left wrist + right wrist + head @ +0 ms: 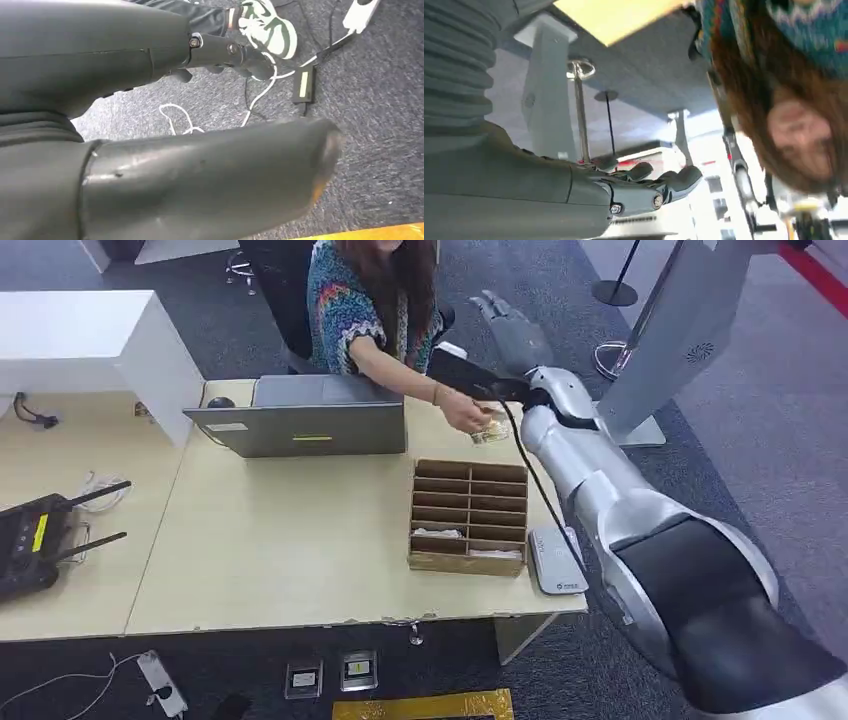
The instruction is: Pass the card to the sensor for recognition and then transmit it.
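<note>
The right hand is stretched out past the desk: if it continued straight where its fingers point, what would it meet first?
Probably nothing close: the right hand points beyond the person toward open grey carpet. Depth is unclear, so it might brush the person's shoulder.

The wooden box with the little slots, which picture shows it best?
The head view: the whole wooden box sits on the table beside the laptop. The left wrist view looks at carpet, the right wrist view past the right hand at a person.

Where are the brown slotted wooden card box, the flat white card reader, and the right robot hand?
brown slotted wooden card box [468, 562]: head view, front wall.
flat white card reader [556, 560]: head view, top face.
right robot hand [512, 328]: head view, palm, fingers apart, empty.
</note>
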{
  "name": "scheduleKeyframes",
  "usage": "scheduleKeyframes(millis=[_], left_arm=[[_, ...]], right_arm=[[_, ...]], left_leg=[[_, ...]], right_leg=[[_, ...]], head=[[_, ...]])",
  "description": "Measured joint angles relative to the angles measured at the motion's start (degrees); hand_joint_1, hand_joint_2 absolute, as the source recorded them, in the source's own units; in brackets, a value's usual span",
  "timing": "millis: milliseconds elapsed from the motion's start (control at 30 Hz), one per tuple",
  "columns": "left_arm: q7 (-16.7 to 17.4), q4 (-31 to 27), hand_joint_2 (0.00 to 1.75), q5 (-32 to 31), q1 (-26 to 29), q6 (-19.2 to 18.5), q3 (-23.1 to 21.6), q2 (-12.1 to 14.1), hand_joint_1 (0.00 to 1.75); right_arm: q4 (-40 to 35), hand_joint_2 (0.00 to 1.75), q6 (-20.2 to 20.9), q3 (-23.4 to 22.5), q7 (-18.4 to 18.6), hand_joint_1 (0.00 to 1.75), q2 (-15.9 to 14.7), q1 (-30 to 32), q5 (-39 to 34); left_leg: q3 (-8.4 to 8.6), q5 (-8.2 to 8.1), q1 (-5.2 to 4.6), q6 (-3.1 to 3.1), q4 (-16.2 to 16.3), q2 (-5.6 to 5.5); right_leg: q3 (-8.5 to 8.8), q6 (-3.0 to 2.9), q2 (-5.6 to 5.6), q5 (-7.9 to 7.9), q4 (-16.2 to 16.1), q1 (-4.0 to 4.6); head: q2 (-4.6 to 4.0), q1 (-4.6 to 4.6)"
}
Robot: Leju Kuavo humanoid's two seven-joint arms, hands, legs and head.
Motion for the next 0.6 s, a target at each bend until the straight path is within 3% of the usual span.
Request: scheduleKeyframes(millis=[200, 267, 367, 600], left_arm=[[-0.1, 0.1, 0.0, 1.3, 1.3, 1.7, 0.0, 0.0, 0.0], [-0.1, 0.1, 0.0, 1.8, 1.9, 2.1, 0.0, 0.1, 0.0], [-0.2, 0.2, 0.0, 2.6, 2.5, 2.6, 0.0, 0.1, 0.0], [-1.0, 0.3, 0.0, 4.5, 3.8, 4.1, 0.1, 0.4, 0.0]], right_arm=[[-0.3, 1.75, -14.1, -2.8, -2.1, 0.0, -2.4, -5.7, -3.6], [-1.9, 1.75, -15.8, -5.7, -3.6, 0.0, -4.1, -7.1, 0.7], [-7.3, 1.75, -16.1, -14.4, -9.0, 0.0, -6.6, -7.2, 5.4], [-18.4, 1.75, -16.2, -36.6, -21.5, 0.0, -13.1, -7.2, 7.1]], left_leg=[[0.01, 0.0, -0.02, 0.0, 0.0, -0.04], [0.03, -0.01, -0.02, 0.0, 0.0, -0.03], [0.02, -0.02, -0.07, 0.01, 0.1, -0.03], [0.06, -0.04, -0.07, 0.05, 0.1, -0.14]], right_leg=[[-0.02, 0.0, -0.05, 0.0, 0.0, -0.02], [0.04, 0.0, -0.03, 0.0, 0.0, -0.02], [0.02, 0.01, -0.01, 0.0, 0.0, -0.07], [0.03, 0.01, -0.17, 0.0, -0.1, -0.06]], head=[[0.0, -0.02], [0.0, -0.02], [0.02, -0.04], [0.0, -0.02]])
